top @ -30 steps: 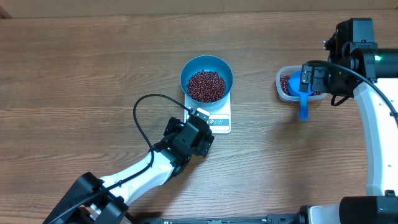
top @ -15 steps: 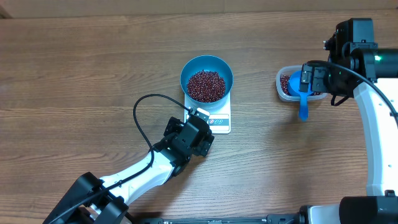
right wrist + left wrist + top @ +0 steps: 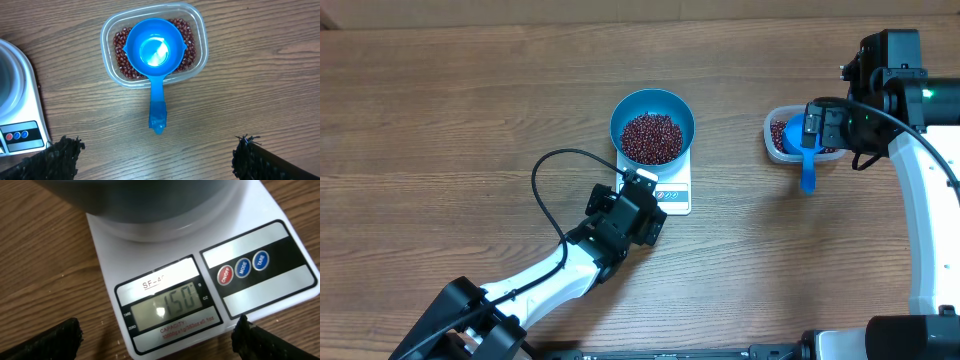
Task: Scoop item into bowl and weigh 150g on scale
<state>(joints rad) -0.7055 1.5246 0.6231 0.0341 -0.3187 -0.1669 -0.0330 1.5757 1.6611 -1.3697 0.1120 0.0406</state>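
The blue bowl [image 3: 653,103] stands on the white scale [image 3: 676,192], holding a heap of red-brown beans [image 3: 652,137]. In the left wrist view the scale's display [image 3: 167,304] reads 150, and the bowl's underside [image 3: 150,200] fills the top. My left gripper [image 3: 640,186] [image 3: 155,342] is open at the scale's front edge, one finger on each side of the display corner, holding nothing. Open and empty too, my right gripper [image 3: 817,128] [image 3: 157,160] hovers above a blue scoop [image 3: 156,50] that lies in the clear tub [image 3: 200,35] of beans [image 3: 120,47].
The scoop's handle [image 3: 157,112] sticks out over the tub's near rim onto the wooden table [image 3: 470,110]. The scale's button panel [image 3: 243,269] faces my left gripper. A black cable [image 3: 545,175] loops left of the left arm.
My left gripper has edged slightly toward the scale. The right arm, scoop and bowl have not moved.
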